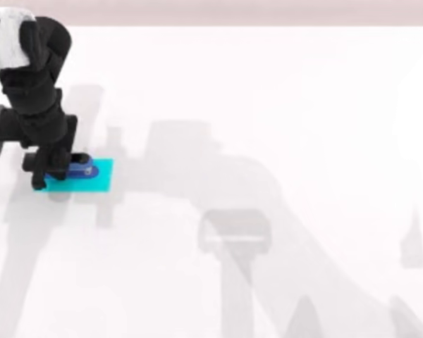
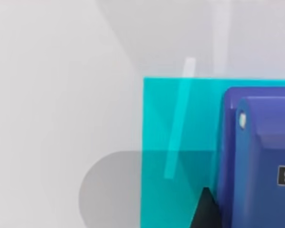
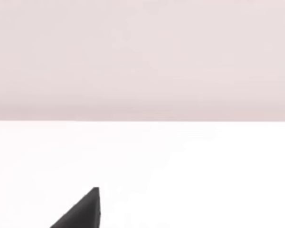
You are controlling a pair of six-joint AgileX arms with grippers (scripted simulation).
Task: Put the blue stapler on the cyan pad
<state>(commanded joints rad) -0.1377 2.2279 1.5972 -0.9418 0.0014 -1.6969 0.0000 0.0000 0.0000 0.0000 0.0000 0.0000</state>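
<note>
The cyan pad (image 1: 102, 177) lies flat at the table's left side. The blue stapler (image 1: 82, 170) rests across its middle, well inside the pad's edges. My left gripper (image 1: 59, 167) reaches down from the arm at the upper left and is shut on the stapler. In the left wrist view the blue stapler (image 2: 261, 161) fills one side over the cyan pad (image 2: 180, 142), and one black fingertip (image 2: 206, 211) presses against its flank; the other finger is hidden. My right arm is out of the top view. Only one dark fingertip (image 3: 83, 213) shows in the right wrist view.
The white table (image 1: 268, 105) carries only soft grey arm shadows across its middle and right. A pale pink back wall (image 3: 142, 57) runs along the table's far edge.
</note>
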